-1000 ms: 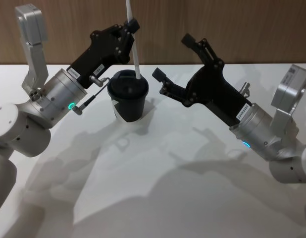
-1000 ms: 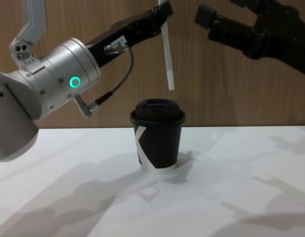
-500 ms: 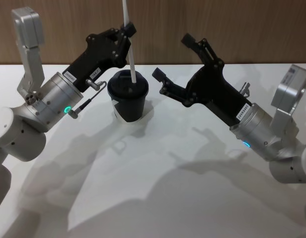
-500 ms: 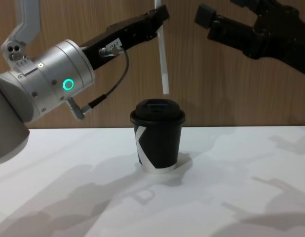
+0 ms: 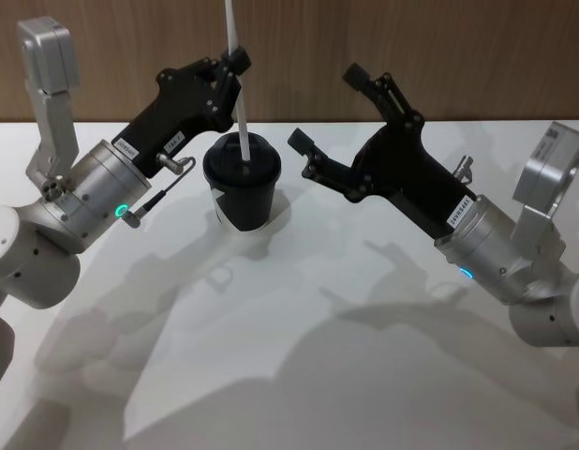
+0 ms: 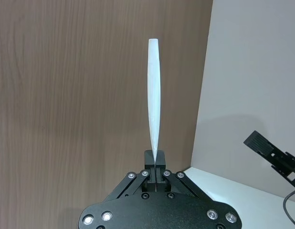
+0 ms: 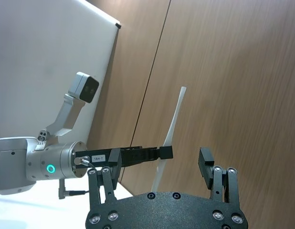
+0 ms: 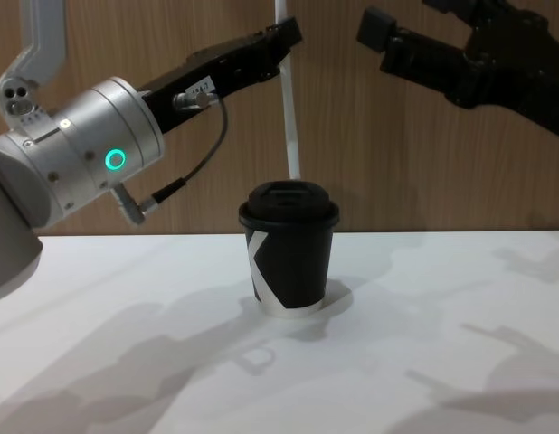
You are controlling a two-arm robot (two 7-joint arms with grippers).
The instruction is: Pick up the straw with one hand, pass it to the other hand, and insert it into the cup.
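While both arms hang over it, the surface: a plain white table [image 5: 299, 366] crossed by soft grey shadows of the arms.
Room: a brown wood-panelled wall [image 8: 370, 136] rises straight behind the table's far edge.
Straw look: the straw [image 8: 288, 108] is a very thin, straight, translucent-white tube, close to upright, longer than the cup is tall.
Cup look: the cup [image 8: 289, 249] is small, black paper with a black plastic lid, a white angular mark on its side and a white band at the base; it stands upright on the table.
Straw and jaws: the left gripper [image 5: 235, 67], reaching in from the left, is pinched closed on the straw's upper part; in the left wrist view the fingertips [image 6: 149, 160] meet at the tube.
Straw and cup: its lower end hangs just above the lid in the chest view; whether it touches the lid is hard to tell.
Right gripper [image 5: 327, 108]: spread wide with nothing between its fingers, held in the air to the right of the cup.
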